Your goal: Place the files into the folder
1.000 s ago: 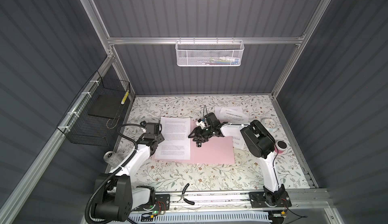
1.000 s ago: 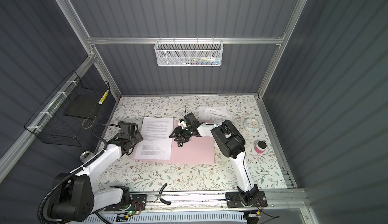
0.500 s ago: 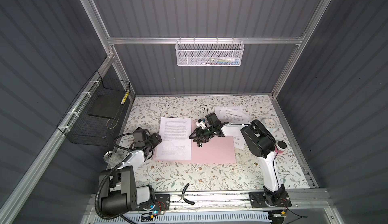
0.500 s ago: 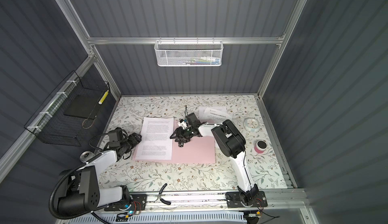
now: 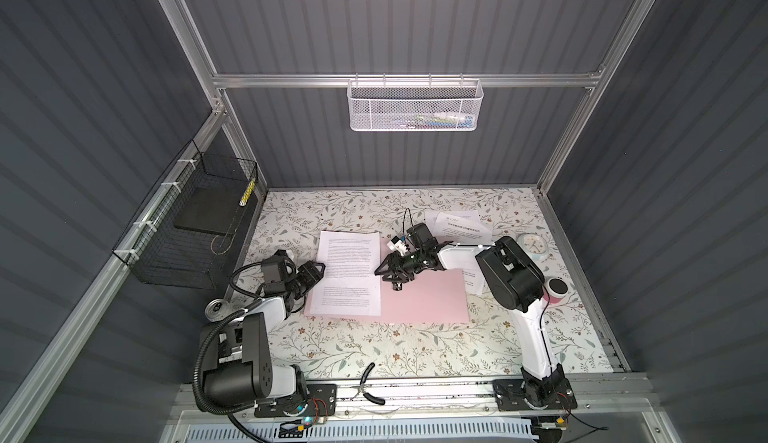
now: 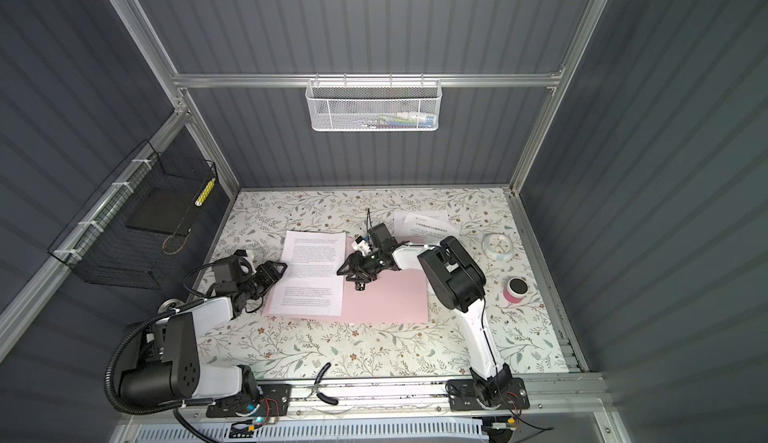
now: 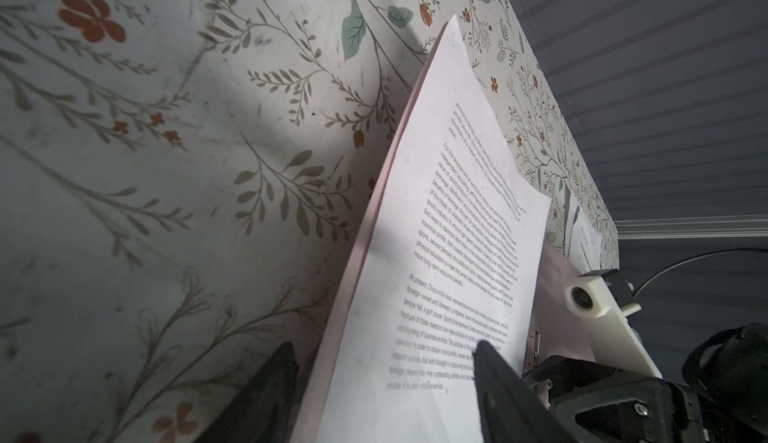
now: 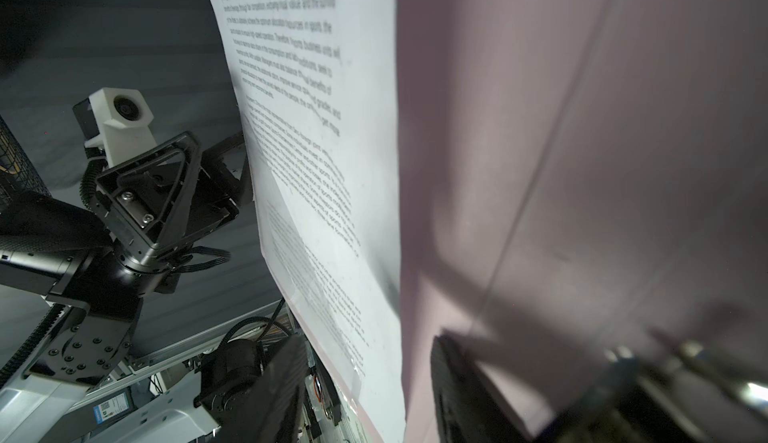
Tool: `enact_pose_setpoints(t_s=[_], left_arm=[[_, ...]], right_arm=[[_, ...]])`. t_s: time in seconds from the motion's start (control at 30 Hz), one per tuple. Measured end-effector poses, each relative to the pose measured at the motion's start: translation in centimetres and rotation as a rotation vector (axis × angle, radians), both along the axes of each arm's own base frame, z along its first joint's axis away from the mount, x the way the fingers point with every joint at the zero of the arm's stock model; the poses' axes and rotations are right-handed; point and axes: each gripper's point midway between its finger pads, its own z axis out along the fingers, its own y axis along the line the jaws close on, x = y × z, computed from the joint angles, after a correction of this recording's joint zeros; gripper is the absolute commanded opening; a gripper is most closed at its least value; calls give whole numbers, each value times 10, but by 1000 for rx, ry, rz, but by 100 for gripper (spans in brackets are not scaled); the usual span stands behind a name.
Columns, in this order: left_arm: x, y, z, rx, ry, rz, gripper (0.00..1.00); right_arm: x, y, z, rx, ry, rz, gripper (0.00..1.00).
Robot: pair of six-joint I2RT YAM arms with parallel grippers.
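We see files (image 5: 461, 229) partly hidden behind the right arm (image 5: 509, 274), one sheet (image 5: 349, 279) on the pink folder (image 5: 428, 299) at the floral tabletop's (image 5: 374, 349) middle, left gripper (image 5: 319, 270) and right gripper (image 5: 379, 271) both with jaws apart, grey ribbed walls (image 5: 395, 38)

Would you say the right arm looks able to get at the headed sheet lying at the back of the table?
Probably yes. The headed sheet lies flat, nothing on it, a short way behind the right gripper, whose jaws stand open over the folder; nothing stands between them.
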Motion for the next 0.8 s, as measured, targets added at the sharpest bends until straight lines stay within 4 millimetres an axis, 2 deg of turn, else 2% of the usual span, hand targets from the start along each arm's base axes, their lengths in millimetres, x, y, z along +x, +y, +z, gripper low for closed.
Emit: enact_pose_setpoints(t_s=[0.2, 0.43, 0.63, 0.8], left_arm=[[-2, -3, 0, -12, -3, -14, 68], [-3, -5, 0, -18, -4, -21, 67], [-3, -5, 1, -19, -6, -22, 67], [-3, -5, 5, -18, -17, -23, 67]], right_arm=[[7, 6, -4, -6, 0, -4, 37], [3, 10, -7, -27, 0, -2, 26], [3, 12, -13, -36, 4, -15, 0], [7, 13, -13, -33, -6, -34, 0]])
